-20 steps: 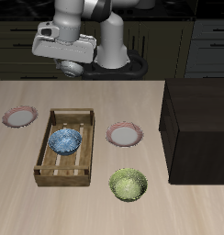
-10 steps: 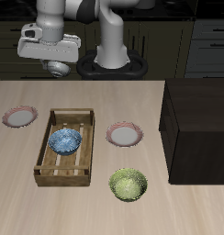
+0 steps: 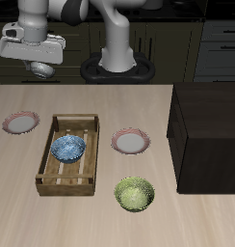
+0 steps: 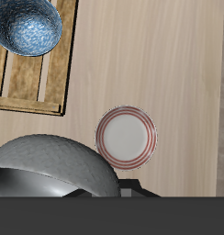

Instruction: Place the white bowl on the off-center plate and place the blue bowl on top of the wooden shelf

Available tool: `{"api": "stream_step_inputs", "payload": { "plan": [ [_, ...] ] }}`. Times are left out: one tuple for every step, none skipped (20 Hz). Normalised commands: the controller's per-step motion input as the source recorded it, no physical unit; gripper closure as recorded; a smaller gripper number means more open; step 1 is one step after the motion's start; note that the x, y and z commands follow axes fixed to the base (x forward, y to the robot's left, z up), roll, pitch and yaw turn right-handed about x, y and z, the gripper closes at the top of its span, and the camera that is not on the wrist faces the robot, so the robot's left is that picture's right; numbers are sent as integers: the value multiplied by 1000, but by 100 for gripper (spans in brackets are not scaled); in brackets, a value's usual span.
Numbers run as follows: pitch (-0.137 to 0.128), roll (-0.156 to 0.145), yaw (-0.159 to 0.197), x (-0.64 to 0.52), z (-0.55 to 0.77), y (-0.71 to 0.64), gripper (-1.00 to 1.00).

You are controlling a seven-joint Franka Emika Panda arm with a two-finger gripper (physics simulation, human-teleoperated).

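My gripper [image 3: 39, 64] hangs high above the table's back edge, shut on the white bowl [image 3: 39, 69], whose rounded grey-white body fills the lower left of the wrist view close up [image 4: 50, 170]. The off-center plate [image 3: 21, 123], red-rimmed with a pale centre, lies near the table's side edge, nearer the front than the gripper; the wrist view shows this plate [image 4: 126, 138] just beyond the held bowl. The blue bowl [image 3: 68, 148] sits inside a slatted wooden crate [image 3: 52, 172], and it also appears in the wrist view [image 4: 27, 23]. The dark wooden shelf [image 3: 208, 135] stands at the opposite side.
A second red-rimmed plate [image 3: 132, 143] lies between the crate and the shelf. A yellow-green patterned bowl [image 3: 135, 194] rests nearer the table's front edge. The robot's base [image 3: 117, 66] stands at the back.
The gripper, with the white bowl in it, has travelled sideways away from the shelf, from above the crate's back end to above the side with the off-center plate.
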Motion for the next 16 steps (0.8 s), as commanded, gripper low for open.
{"api": "stream_step_inputs", "payload": {
  "plan": [
    [18,-22,-19,-113,7,-402,100],
    [52,13,-30,-183,-55,-749,100],
    [13,-24,62,-108,-41,-300,100],
    [8,40,-44,-73,-10,-214,100],
    [72,-40,-71,-96,-92,-287,100],
    [7,-4,62,-42,-58,-230,100],
    [-4,-32,-7,-58,-8,-362,100],
    [-12,-43,-47,-78,99,-280,100],
    [-65,-127,-74,-150,254,-763,100],
    [0,0,0,13,-8,42,100],
    [-33,-73,-11,-50,193,-589,100],
    [2,-85,-84,3,19,-226,100],
    [23,-8,19,49,-65,-94,100],
    [4,-73,13,52,-77,-103,100],
    [19,-33,-79,28,-39,-96,100],
    [-10,25,15,39,-8,69,100]
  ]
}}
